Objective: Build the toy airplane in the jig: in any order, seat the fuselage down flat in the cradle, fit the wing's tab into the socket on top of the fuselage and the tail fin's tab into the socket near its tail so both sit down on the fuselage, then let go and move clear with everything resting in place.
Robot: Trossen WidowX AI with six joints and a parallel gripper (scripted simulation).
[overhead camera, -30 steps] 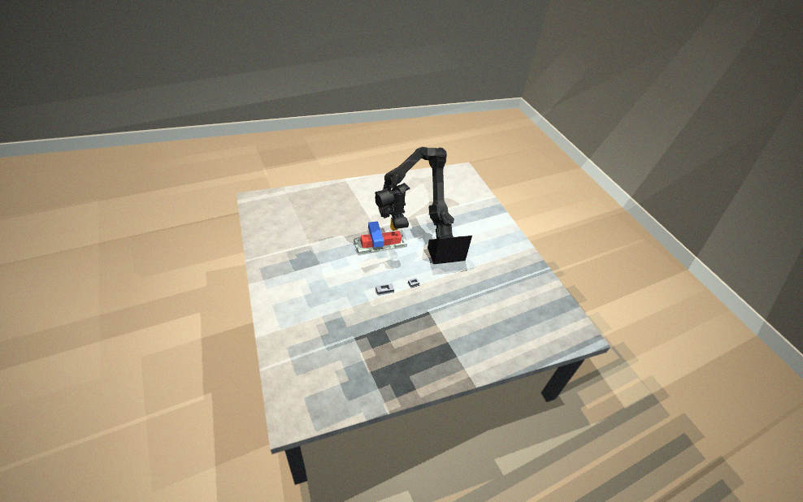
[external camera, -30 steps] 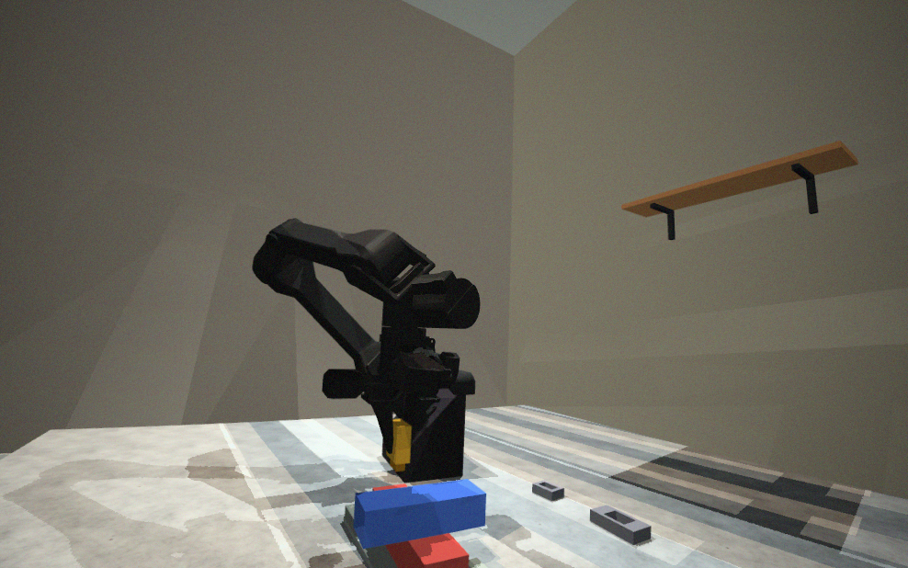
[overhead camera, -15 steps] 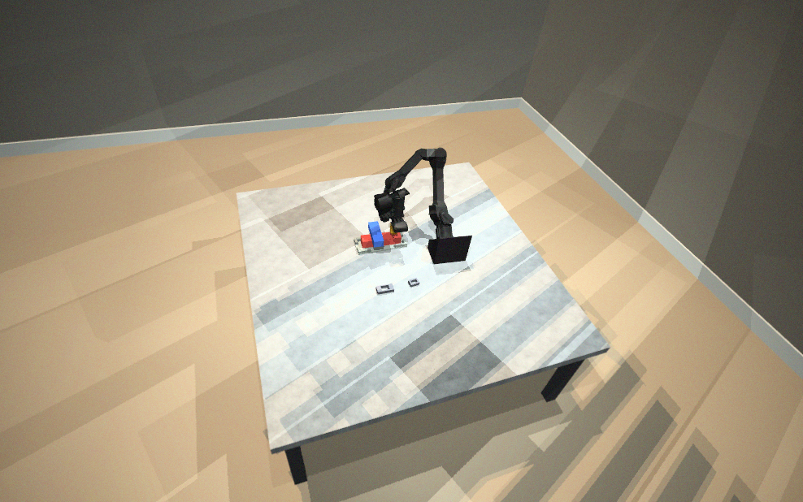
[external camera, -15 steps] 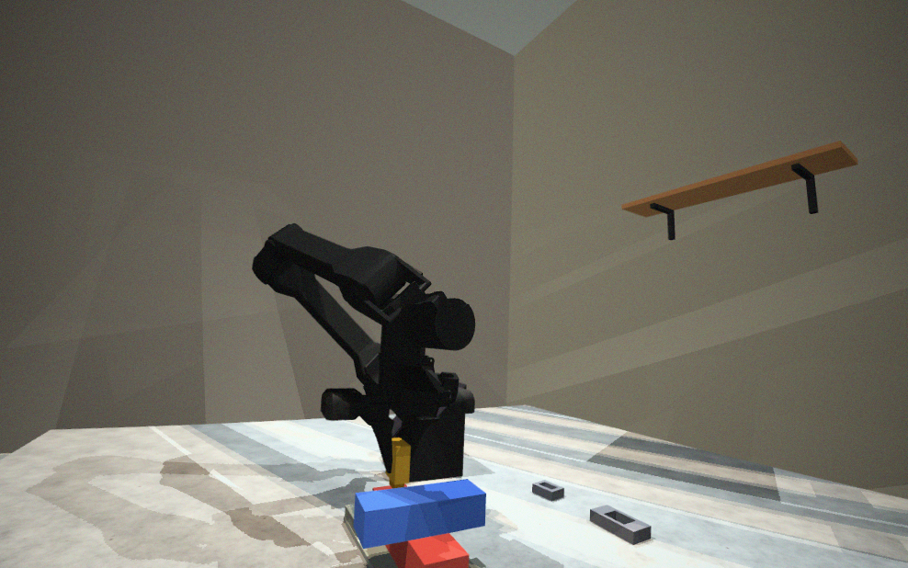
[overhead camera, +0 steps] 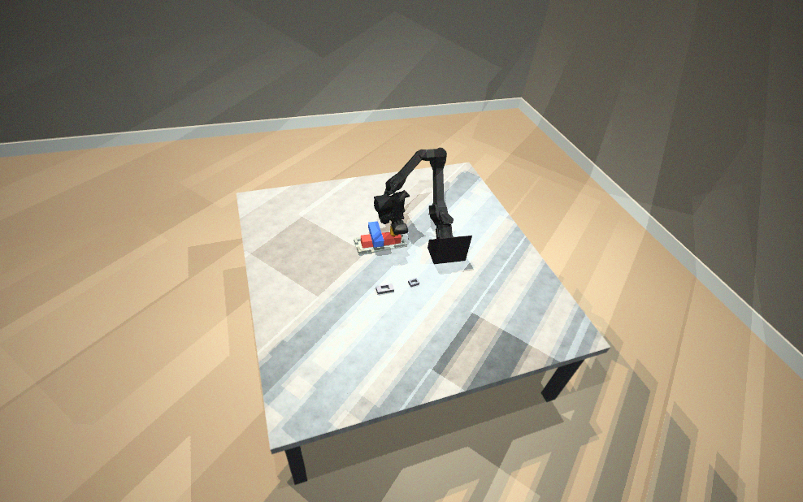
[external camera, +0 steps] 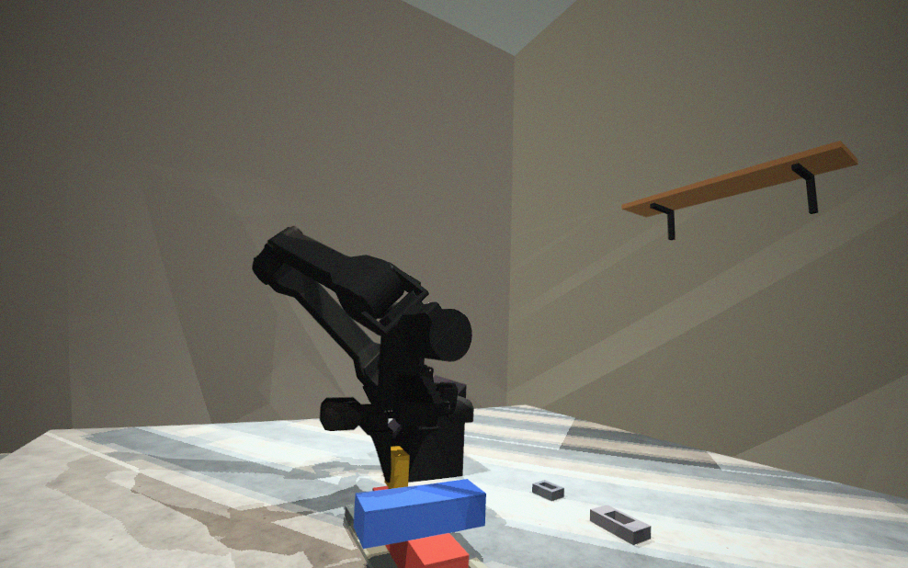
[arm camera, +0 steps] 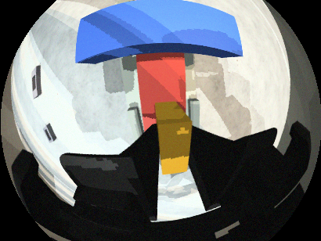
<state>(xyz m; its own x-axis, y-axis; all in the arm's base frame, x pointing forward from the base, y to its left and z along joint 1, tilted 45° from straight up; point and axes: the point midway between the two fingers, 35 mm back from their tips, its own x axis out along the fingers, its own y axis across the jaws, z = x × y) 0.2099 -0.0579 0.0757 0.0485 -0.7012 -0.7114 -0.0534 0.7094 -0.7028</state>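
Observation:
The red fuselage (overhead camera: 390,240) (external camera: 436,552) (arm camera: 160,82) lies lengthwise in the pale jig cradle (overhead camera: 362,251) (arm camera: 194,113) and looks flat. The blue wing (overhead camera: 375,235) (external camera: 420,514) (arm camera: 156,29) sits crosswise on top of it; its tab is hidden. My gripper (overhead camera: 393,228) (external camera: 399,460) (arm camera: 167,127) is shut on the yellow tail fin (overhead camera: 392,231) (external camera: 399,469) (arm camera: 174,134). The fin stands about upright, over the tail end of the fuselage. Its tab and the tail socket are hidden, so I cannot tell whether the tab is in the socket.
Two grey holders with rectangular openings stand on the table beside the jig: a larger one (overhead camera: 384,288) (external camera: 619,524) (arm camera: 36,81) and a smaller one (overhead camera: 414,282) (external camera: 548,490) (arm camera: 50,133). The wing lies flat ahead of my gripper. A wooden shelf (external camera: 740,180) is on the far wall.

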